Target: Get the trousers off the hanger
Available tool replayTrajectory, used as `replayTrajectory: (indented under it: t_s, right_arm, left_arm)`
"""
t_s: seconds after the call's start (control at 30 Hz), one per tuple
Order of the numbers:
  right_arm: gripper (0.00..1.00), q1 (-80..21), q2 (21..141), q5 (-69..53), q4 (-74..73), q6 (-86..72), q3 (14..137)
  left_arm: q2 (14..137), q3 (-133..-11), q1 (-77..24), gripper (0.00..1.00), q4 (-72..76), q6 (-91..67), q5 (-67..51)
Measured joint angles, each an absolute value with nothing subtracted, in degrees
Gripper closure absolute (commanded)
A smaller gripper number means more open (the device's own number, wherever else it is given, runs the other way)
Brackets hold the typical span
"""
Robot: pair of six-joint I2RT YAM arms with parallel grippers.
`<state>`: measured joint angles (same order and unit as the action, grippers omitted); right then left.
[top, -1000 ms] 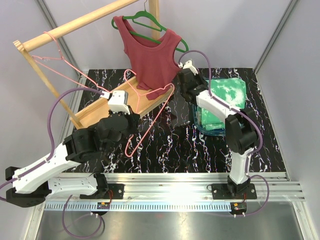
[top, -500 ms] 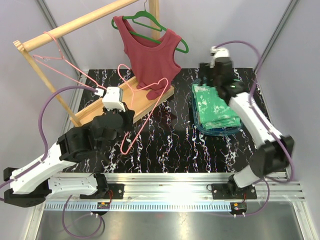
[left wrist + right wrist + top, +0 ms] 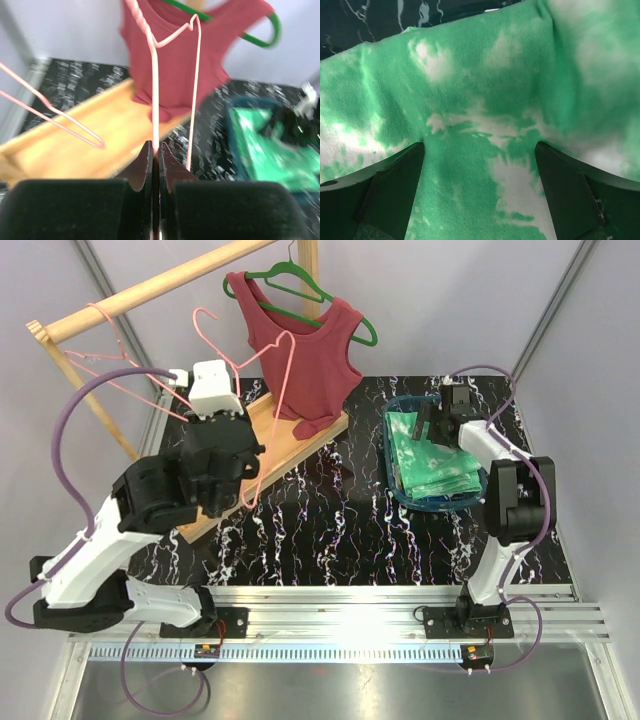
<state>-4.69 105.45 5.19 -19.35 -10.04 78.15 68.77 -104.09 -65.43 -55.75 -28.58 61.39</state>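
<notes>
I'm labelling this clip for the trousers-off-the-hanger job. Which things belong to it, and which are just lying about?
Job: green-and-white trousers in the blue basket, under the open right gripper; bare pink hanger pinched in the left gripper.
Lying about: dark red tank top on its green hanger; second pink hanger on the wooden rail.

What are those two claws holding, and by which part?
The left gripper pinches the pink wire hanger by one straight wire side. The right gripper is open over the green tie-dye trousers, holding nothing.
</notes>
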Motion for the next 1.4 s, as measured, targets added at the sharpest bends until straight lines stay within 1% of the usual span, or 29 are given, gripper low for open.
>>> replayTrajectory:
  t_s: [0.13,0.37,0.47,0.57,0.7,0.83,0.97,1.1,1.23,1.4]
  right_arm:
    - [0.01,-4.4,107.7,3.8,-17.4,-11.8,77.6]
    - [0.01,-4.0,106.3,4.0,-18.5,-15.1,78.1]
    - [0.01,-4.1,101.2,4.5,-24.6,-15.7,79.0]
    - [0.0,-4.1,93.1,5.4,-29.5,-15.3,81.2]
    - [0.0,-4.1,81.3,5.0,-32.6,-13.4,84.1]
    - [0.01,-4.1,71.6,3.0,-34.2,-11.8,84.5]
    - [0.01,-4.1,66.1,-1.8,-35.3,-11.7,81.3]
    - [0.01,-4.1,61.6,-7.3,-35.8,-12.3,74.4]
    - [0.01,-4.1,56.5,-11.6,-36.8,-13.1,67.7]
    - [0.0,-4.1,51.5,-14.2,-38.0,-13.4,65.9]
  left_arm:
    - [73.8,-108.0,-62.7,1.0,-57.3,-25.5,67.0]
    - [79.7,-108.6,-56.5,1.0,-59.4,-21.3,70.2]
    - [80.3,-108.7,-55.5,1.0,-59.5,-19.7,72.6]
    - [81.5,-110.2,-54.2,1.0,-59.4,-17.8,76.5]
    - [83.0,-110.9,-50.9,1.0,-56.3,-14.2,78.3]
    - [84.3,-110.8,-46.9,1.0,-50.0,-7.6,78.9]
    - [85.4,-110.9,-42.7,1.0,-42.5,-1.4,78.6]
    - [88.1,-112.9,-39.2,1.0,-38.9,2.0,76.9]
    - [90.6,-114.8,-36.9,1.0,-38.9,2.2,74.6]
    - [92.1,-115.3,-35.4,1.0,-41.1,0.1,71.0]
